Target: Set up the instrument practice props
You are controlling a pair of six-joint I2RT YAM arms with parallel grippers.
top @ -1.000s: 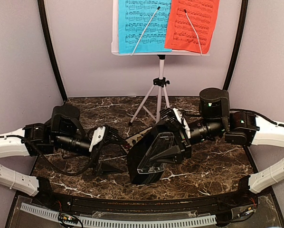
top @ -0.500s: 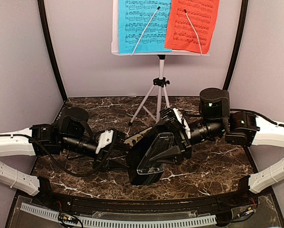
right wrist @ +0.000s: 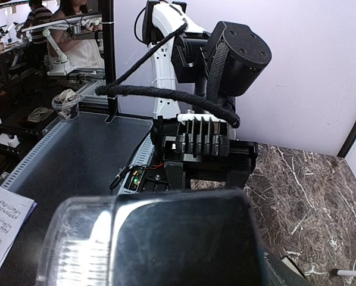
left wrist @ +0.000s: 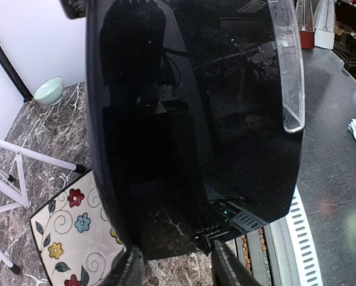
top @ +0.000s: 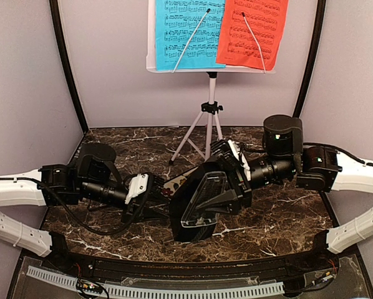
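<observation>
Metronome [top: 202, 202] tilted over table centre, clamped in right gripper [top: 222, 182]. Left gripper [left wrist: 178, 269] part-way apart, fingers [left wrist: 132, 267] flanking its base; cannot tell if gripping. Risk: glossy case slips or twists between two grips, drops onto tile [left wrist: 71, 232]; arms crowd, collide.

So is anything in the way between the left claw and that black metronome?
Nothing visible. The left gripper has its fingertips right at the lower edge of the metronome, with no object between them. The floral tile lies lower down, off to one side.
</observation>
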